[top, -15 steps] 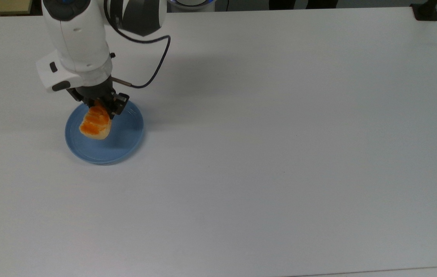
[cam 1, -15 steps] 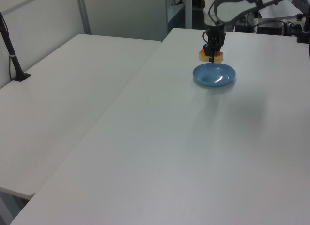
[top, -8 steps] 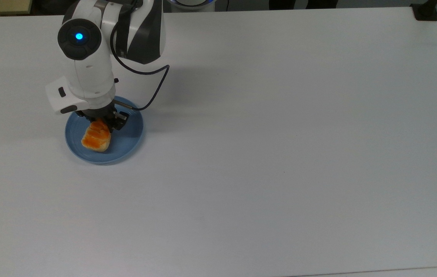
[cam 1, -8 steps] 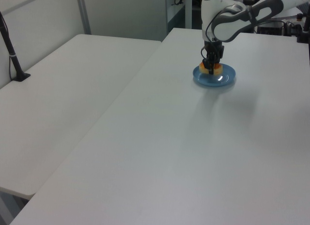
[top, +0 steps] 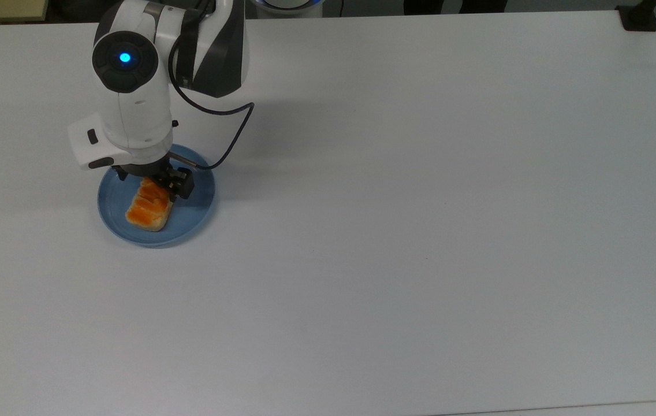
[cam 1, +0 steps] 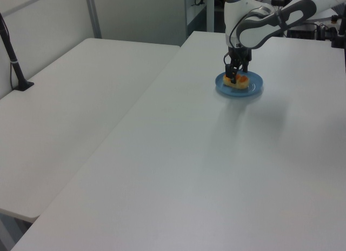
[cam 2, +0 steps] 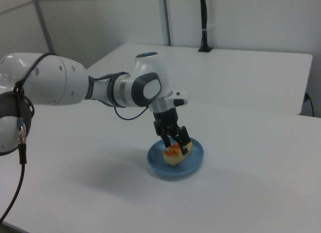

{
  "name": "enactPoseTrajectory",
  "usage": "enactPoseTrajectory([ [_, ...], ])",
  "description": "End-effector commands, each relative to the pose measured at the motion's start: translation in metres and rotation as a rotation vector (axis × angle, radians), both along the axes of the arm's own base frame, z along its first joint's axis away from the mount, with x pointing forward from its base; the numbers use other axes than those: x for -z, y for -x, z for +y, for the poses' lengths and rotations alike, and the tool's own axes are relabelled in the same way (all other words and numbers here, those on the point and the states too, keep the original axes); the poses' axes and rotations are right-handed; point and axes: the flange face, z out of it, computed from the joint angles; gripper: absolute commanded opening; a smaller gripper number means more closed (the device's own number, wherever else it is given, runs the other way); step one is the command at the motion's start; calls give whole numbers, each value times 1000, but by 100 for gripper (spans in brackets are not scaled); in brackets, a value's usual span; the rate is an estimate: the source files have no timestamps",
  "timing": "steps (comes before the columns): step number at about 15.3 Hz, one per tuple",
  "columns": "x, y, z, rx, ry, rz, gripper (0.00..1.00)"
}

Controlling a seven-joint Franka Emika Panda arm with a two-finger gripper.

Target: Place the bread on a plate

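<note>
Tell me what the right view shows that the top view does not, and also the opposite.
The right view alone shows the pale side of the bread resting on the plate, a black pole on the far table, and the end effector open, a finger on each side of the bread. The top view alone shows the whole white table, bare apart from the plate, and the blue light on the arm. Both show the bread lying inside the blue plate with the end effector around its end.

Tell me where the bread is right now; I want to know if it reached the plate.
The bread lies on the plate, at the top view's left, with the gripper right at its upper end.
</note>
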Motion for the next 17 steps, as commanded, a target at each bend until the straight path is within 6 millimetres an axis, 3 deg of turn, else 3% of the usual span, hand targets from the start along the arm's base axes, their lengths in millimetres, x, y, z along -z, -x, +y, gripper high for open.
enactPoseTrajectory([
  [1, -38, 14, 3, 19, 34, -1, 100],
  [6, -156, 43, 14, 7, -30, -21, 100],
  [7, -185, 51, 19, -13, -74, -31, 100],
  [8, -226, 64, 26, -50, -117, -50, 100],
  [9, -248, 75, 31, -59, -136, -55, 100],
  [12, -293, 103, 51, -125, -171, -59, 100],
  [14, -309, 113, 90, -200, -202, -65, 100],
  [16, -305, 111, 123, -251, -204, -41, 100],
  [17, -305, 110, 129, -263, -202, -47, 100],
])
